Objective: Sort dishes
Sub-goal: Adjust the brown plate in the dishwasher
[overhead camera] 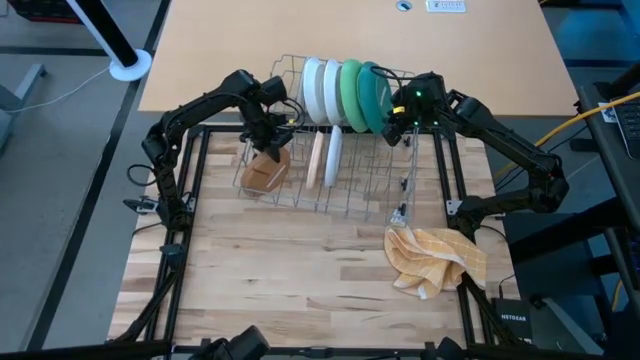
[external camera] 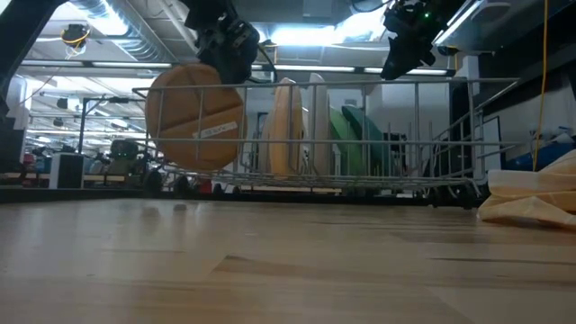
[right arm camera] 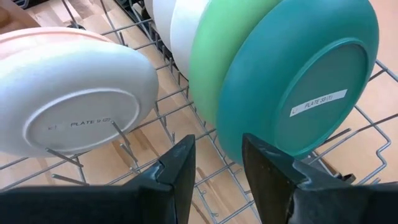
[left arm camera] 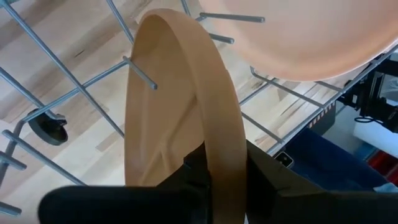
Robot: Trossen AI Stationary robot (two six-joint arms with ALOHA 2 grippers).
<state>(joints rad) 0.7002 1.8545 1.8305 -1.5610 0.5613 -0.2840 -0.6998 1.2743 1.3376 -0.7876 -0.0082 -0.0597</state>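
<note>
Over rack's (overhead camera: 330,150) left end, left pincer (left arm camera: 217,165) clamps brown plate (left arm camera: 180,99) on edge; left wrist view shows grip. Right wrist view alone shows right pincer (right arm camera: 217,163) parted, empty, beside teal plate (right arm camera: 305,81); label on its underside, green plate (right arm camera: 214,56) touching behind.
</note>
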